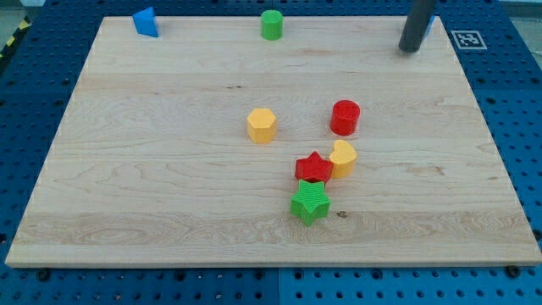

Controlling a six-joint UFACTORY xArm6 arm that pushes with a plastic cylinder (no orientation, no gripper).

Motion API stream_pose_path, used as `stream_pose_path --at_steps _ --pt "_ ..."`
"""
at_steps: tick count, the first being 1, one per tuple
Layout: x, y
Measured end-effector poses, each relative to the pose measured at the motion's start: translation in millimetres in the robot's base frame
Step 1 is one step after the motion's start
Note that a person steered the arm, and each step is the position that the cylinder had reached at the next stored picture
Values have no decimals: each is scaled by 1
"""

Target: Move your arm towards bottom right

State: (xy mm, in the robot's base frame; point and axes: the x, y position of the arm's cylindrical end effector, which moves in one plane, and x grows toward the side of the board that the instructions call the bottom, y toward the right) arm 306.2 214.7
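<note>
A dark rod descends from the view's top edge at the far right of a pale wooden board [169, 212], my tip [409, 49] resting on the wood just inside the far right corner; the arm carries no jaws at all, only this straight rod, so there is nothing to stand apart or together. A sliver of blue [431, 24] shows just beside the rod on its right, mostly hidden behind it, and its shape cannot be made out. Along the far edge, well to the left of my tip, stands a green cylinder [271, 24], and farther left again, near the far left corner, a blue block [146, 22] of wedge-like form. The rest of the blocks gather right of the board's middle, well apart from my tip and nearer the viewer: a red cylinder [345, 117] is the closest of them to the rod, with a yellow hexagonal block [262, 124] to its left. Below the red cylinder lies a yellow heart-shaped block [343, 158], touching a red star [312, 168] on its left, and the red star in turn touches a green star [310, 202] just nearer the viewer. The near right part of the board, the direction named in the task, lies across the board from my tip. The board sits on a blue perforated table [34, 110], and a black-and-white square marker [467, 39] lies on the table just beyond the board's far right corner.
</note>
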Motion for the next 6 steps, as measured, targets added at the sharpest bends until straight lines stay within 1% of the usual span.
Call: stream_pose_path --at_steps 1,2,3,4,5,6 --pt "85 -1" --pt "111 -1" --pt "112 -1" --pt "153 -1" --pt "214 -23" --pt "246 -54"
